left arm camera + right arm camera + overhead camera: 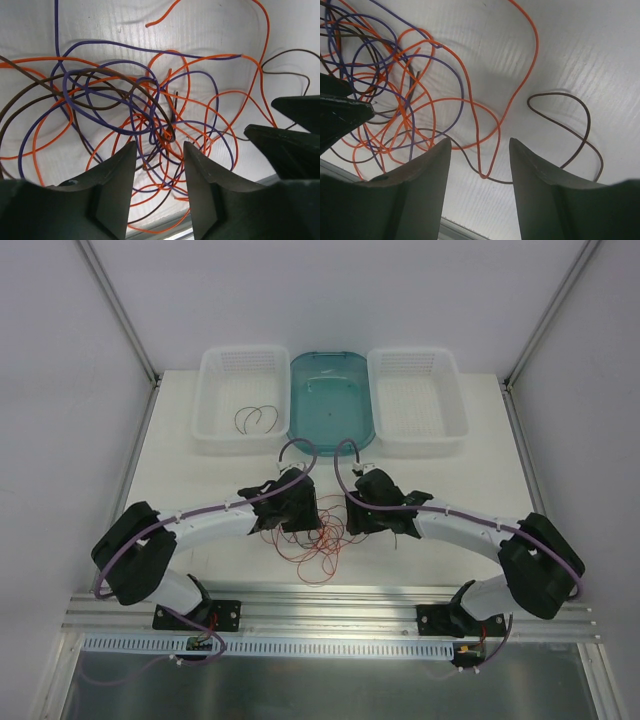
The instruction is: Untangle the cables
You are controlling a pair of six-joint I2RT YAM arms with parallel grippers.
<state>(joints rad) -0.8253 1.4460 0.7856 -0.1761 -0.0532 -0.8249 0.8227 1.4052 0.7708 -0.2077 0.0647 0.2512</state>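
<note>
Here, the left gripper [159, 146] is hovering low over the table [300, 20], its two fingers standing apart with nothing pinched between them. The cables [150, 115] are lying in a knotted heap on the table right ahead of its fingertips, with orange, brown and purple strands looping through one another. Several of those loops are running beneath the gap between the fingers. Off to its right, the dark fingers of the other arm are showing at the edge of the heap.

The right gripper [480, 142] is likewise standing with its fingers parted and gripping nothing. A bend of one orange cable [520, 85] is dipping into the space between its fingers, and whether it is touching them I cannot tell. A brown cable [570, 107] is curling out alone just ahead and to the right of that gripper. The bulk of the tangle is sitting ahead and to its left.

Well beyond both grippers, a left basket [215, 390], a teal tray [330, 400] and a right basket [415, 400] are lining up side by side. Two curved wires [258, 418] are resting inside the left basket.
</note>
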